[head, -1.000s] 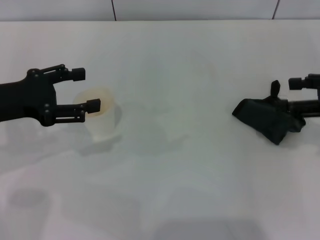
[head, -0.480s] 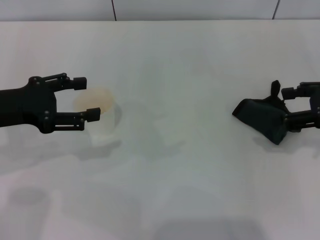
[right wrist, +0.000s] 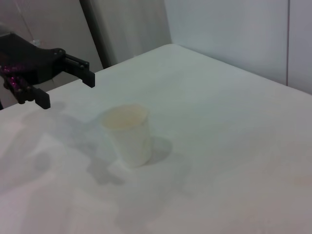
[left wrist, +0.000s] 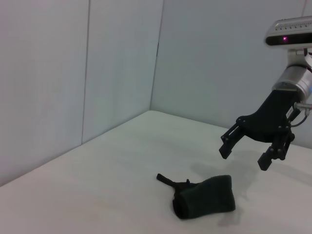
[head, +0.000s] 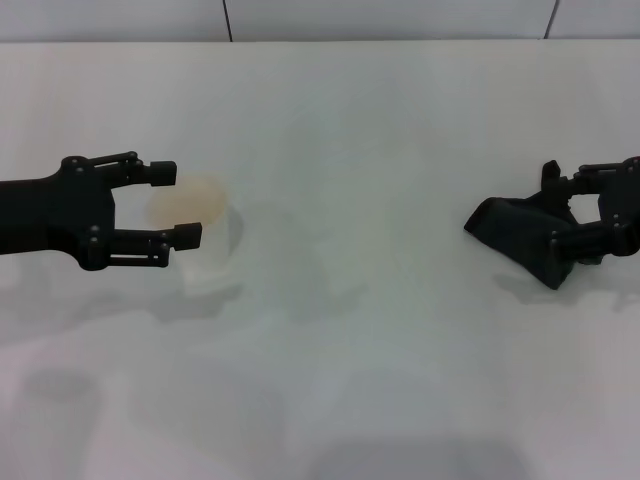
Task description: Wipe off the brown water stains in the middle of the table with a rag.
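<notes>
The rag (head: 520, 238) is a lumpy black cloth with a small pointed tip, lying on the right of the white table (head: 380, 120). My right gripper (head: 566, 210) hangs open just over its right end. The left wrist view shows that gripper (left wrist: 243, 157) a little above the rag (left wrist: 204, 204), not touching it. On the left, my left gripper (head: 180, 205) is open beside a whitish cup (head: 205, 240) with a tan tint inside. No brown water stains show in the middle of the table.
The cup (right wrist: 127, 134) stands upright, with my left gripper (right wrist: 67, 91) just behind it in the right wrist view. A tiled wall runs along the table's far edge (head: 320, 40).
My right gripper has moved left and down over the rag's right end. The left gripper has sunk slightly beside the cup. Rag and cup have not moved.
</notes>
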### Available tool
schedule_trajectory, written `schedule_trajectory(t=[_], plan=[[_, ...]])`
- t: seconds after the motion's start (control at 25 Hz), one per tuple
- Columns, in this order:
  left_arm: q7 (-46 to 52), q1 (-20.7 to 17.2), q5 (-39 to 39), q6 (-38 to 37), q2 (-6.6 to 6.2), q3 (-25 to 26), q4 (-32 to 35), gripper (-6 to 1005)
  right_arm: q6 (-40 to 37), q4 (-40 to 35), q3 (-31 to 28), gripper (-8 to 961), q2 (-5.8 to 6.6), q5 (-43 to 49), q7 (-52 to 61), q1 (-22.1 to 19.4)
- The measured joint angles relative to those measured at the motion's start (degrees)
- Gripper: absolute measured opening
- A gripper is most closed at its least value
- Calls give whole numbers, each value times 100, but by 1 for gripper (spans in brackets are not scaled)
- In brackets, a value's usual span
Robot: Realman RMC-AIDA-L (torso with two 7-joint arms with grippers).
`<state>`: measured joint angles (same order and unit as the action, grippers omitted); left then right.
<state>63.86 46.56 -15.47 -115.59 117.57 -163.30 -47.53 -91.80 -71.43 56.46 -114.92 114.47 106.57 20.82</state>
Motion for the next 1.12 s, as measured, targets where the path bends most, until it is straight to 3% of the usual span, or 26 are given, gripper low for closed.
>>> schedule_trajectory(t=[1.12], plan=[[-49,2,-48,2,2,9,-9,884,-277,-13,-2,829,5,147,-54,1]])
